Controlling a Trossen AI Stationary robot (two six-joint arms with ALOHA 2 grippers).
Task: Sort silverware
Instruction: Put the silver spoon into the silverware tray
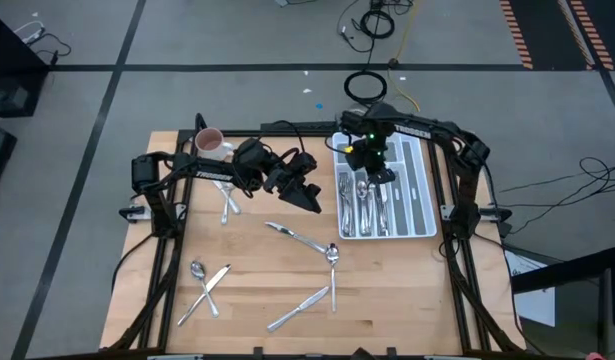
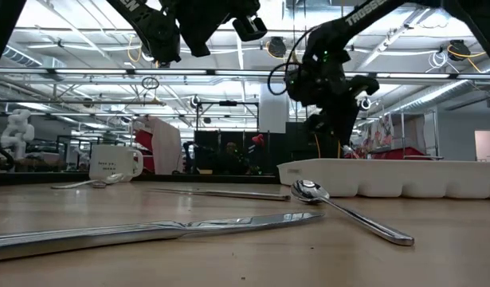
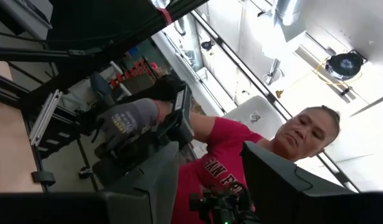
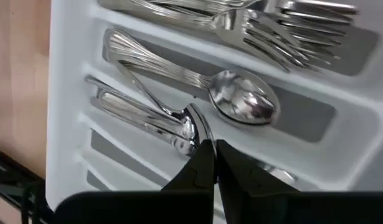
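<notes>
The right gripper (image 4: pixel 214 163) hangs low inside the white divided tray (image 1: pixel 424 190) at the table's right, its two fingers drawn nearly together with only a thin slit between them and a spoon held at their tips; just past its tips lie spoons (image 4: pixel 244 102) crossed over one another in one compartment, with forks (image 4: pixel 284 34) packed in the next. The left gripper (image 1: pixel 309 196) hovers above mid-table, tilted up toward the room, fingers apart and empty. Loose silverware lies on the bare wood: a spoon (image 1: pixel 332 255) and a knife (image 1: pixel 297 308) near the middle, another spoon and knife crossed at the front left (image 1: pixel 207 283), two more pieces beside the mug (image 1: pixel 209 143). Each piece looks stiff, light, polished and probably slippery; lying flat, it likely offers little to pinch, so the slim handle, taken across its width near mid-length, seems the surest hold.
</notes>
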